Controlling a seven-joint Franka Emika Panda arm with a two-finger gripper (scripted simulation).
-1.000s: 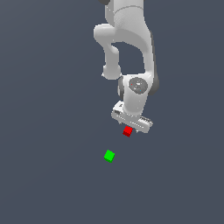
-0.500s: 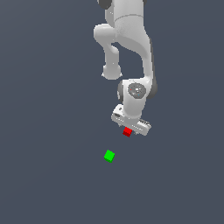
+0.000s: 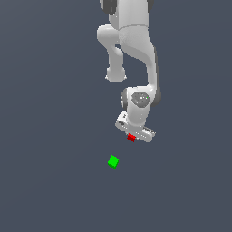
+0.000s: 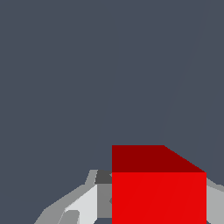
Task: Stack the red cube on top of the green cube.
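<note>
Both renders are evenly and softly lit, and no cast shadows are seen on the flat grey-blue ground. The arm (image 3: 136,50) is shaded darker along the exterior view's right, so light perhaps comes from the other side. Edges are sharp but jagged; no glare or blur is seen.

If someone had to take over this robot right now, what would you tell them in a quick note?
Gripper: shut on the red cube; the wrist view shows the cube between the fingers.
Green cube: sits alone on the dark floor, below the gripper and toward the exterior view's left, clear of the arm.
Done: the red cube is grasped.
Left: carry it over the green cube, lower it squarely on top, open the fingers, back away.
</note>
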